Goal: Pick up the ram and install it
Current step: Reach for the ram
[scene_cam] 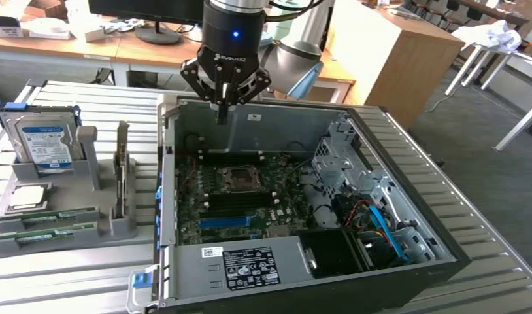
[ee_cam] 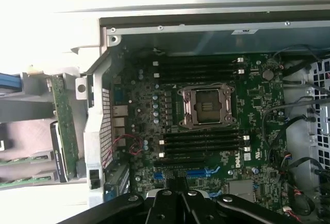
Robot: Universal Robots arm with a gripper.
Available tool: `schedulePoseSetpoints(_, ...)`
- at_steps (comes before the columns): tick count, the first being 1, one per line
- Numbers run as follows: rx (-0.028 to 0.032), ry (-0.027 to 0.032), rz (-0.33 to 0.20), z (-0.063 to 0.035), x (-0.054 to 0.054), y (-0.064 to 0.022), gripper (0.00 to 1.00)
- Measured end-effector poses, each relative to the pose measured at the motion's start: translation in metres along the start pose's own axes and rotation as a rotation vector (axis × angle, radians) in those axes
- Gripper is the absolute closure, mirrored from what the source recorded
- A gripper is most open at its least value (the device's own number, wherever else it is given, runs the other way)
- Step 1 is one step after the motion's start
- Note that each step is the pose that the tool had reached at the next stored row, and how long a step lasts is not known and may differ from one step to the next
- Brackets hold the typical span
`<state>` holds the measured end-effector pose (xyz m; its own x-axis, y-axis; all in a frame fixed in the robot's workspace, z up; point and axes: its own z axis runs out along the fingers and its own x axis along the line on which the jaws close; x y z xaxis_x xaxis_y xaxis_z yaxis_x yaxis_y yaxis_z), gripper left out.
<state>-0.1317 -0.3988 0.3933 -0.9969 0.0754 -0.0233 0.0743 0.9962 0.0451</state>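
Gripper: the gripper (scene_cam: pixel 221 116) (ee_cam: pixel 172 199) has its fingers pressed together with nothing between them; it hangs tip-down over the open case, near the far wall
Under the tool: the motherboard (scene_cam: pixel 240 196) (ee_cam: pixel 221 147) lies flat on the case floor, with the CPU socket (scene_cam: pixel 242 178) (ee_cam: pixel 207 106) near its middle
Memory slots: long black memory slots (ee_cam: pixel 201 70) run in rows on both sides of the socket, parallel to the far wall
Case edges: the case (scene_cam: pixel 362 131) is open on top; its upright metal walls ring the board, and the far wall stands just behind the fingertips
Crowded side: on the exterior view's right, a drive cage (scene_cam: pixel 336 163) and loose cables (scene_cam: pixel 375 219) fill the case
Near edge: the power supply (scene_cam: pixel 248 265) with its black label closes off the near end of the board
Open room: the space above the board, between far wall and power supply
Ram: the ram (scene_cam: pixel 49 218) (ee_cam: pixel 18 159) sits as green sticks in the front slots of the grey rack (scene_cam: pixel 91 147), outside the case on the exterior view's left, well apart from the gripper
Other rack items: a green board (scene_cam: pixel 122 167) (ee_cam: pixel 64 126) stands on edge nearest the case wall, with a hard drive (scene_cam: pixel 44 147) upright and a processor chip (scene_cam: pixel 26 198) flat
Support: a slatted metal table (scene_cam: pixel 74 275) carries rack and case
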Motion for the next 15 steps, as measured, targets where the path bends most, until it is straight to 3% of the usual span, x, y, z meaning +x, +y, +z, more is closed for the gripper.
schedulePoseSetpoints(15,0.0,-0.0001,0.0,-0.0004,0.017,-0.0013,0.9)
